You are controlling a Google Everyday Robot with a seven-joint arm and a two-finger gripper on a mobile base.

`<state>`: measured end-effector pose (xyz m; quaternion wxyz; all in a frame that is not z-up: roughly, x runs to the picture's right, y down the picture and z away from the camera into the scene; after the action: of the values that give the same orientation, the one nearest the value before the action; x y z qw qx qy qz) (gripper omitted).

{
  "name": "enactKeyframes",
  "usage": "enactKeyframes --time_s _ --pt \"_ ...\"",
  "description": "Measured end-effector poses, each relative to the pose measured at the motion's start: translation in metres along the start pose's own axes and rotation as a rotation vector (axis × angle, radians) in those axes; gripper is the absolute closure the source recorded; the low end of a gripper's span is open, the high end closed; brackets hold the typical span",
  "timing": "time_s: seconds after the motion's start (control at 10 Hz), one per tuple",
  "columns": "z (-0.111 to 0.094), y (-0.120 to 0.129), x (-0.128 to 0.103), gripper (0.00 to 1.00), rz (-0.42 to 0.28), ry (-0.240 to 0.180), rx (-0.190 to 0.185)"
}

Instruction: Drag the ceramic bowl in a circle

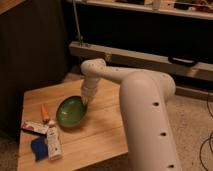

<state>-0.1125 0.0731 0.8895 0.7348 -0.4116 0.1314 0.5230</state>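
The white arm (131, 85) bends down, its end effector (86, 101) pointing downward.

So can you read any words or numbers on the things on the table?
No text can be read anywhere.
White tube: any print too blurred to read.
Red and white box: print too blurred to read.
Ceramic bowl, orange marker, blue cloth: no writing visible.
The end effector sits at the bowl's right rim, no label visible.
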Motion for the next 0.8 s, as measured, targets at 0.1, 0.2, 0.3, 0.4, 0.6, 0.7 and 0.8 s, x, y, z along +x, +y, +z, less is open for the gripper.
enactKeyframes --time_s 0.1,0.2,0.3,0.4,0.6,0.7,0.8 --pt "0.002 -0.013 -0.004 1.0 0.038 0.006 0.011" --pt "0.003 -0.026 -0.003 1.0 0.073 0.008 0.018" --pt "-0.001 -0.044 0.005 1.0 0.117 0.007 0.028" --pt "-0.007 -0.059 0.014 1.0 0.148 0.0 0.036" --pt "-0.016 -0.091 0.044 1.0 0.209 -0.008 0.057" --pt "-0.018 -0.103 0.057 1.0 0.233 -0.01 0.064" --pt "-0.021 -0.118 0.074 1.0 0.263 -0.01 0.072"
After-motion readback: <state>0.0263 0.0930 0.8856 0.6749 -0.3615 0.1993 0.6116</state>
